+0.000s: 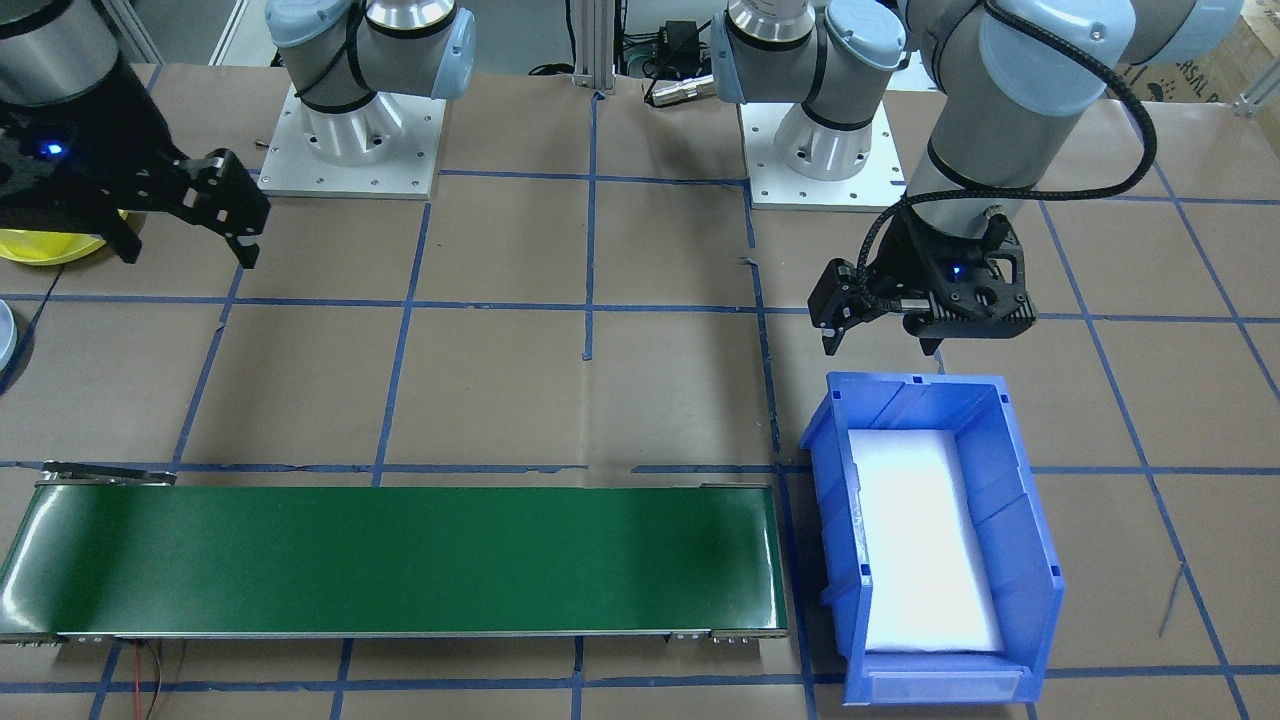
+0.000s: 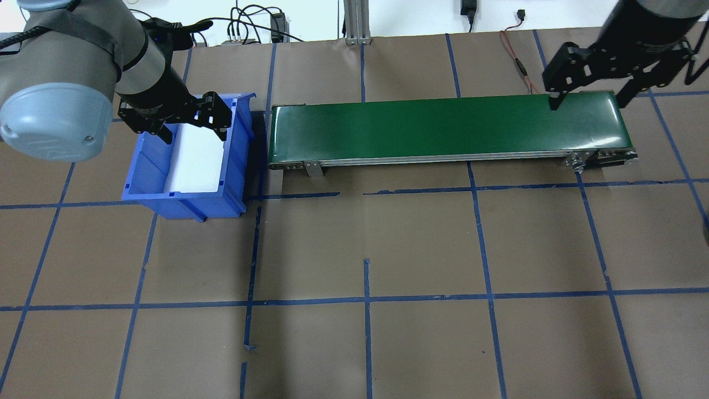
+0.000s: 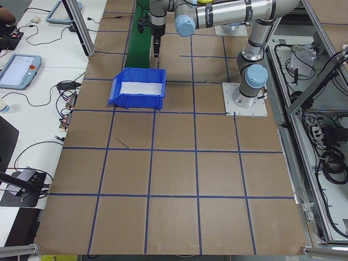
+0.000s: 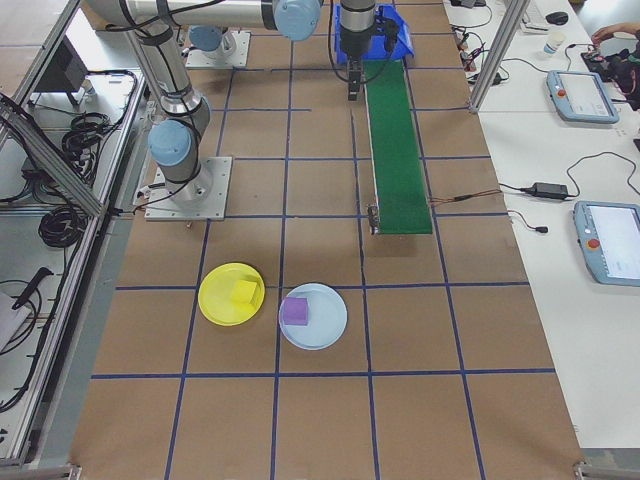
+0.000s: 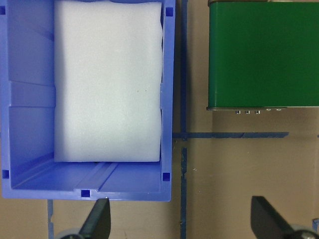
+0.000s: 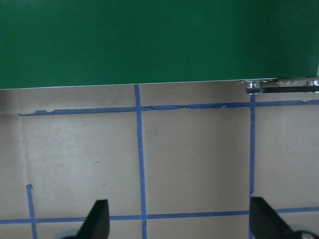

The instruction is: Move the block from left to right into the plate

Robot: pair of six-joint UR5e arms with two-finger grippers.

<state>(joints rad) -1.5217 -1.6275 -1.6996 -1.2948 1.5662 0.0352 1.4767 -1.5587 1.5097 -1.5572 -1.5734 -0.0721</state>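
Note:
Two blocks show only in the exterior right view. A yellow block (image 4: 245,291) lies on a yellow plate (image 4: 215,303). Beside it, a purple block (image 4: 295,311) lies on a light blue plate (image 4: 327,325). My left gripper (image 2: 194,133) hangs open and empty over the near end of a blue bin (image 2: 183,195), whose white foam floor (image 5: 107,79) is bare. My right gripper (image 2: 588,102) is open and empty above the table at the far end of the green conveyor belt (image 2: 443,124). Part of the yellow plate (image 1: 45,248) shows beneath the right gripper (image 1: 188,250) in the front-facing view.
The conveyor (image 1: 400,550) runs along the table's operator side, from the bin (image 1: 1025,520) toward the plates. The brown table is marked with blue tape lines (image 2: 365,299). Both arm bases (image 1: 350,130) stand at the robot's side. Operator desks with tablets (image 4: 585,95) lie beyond the table.

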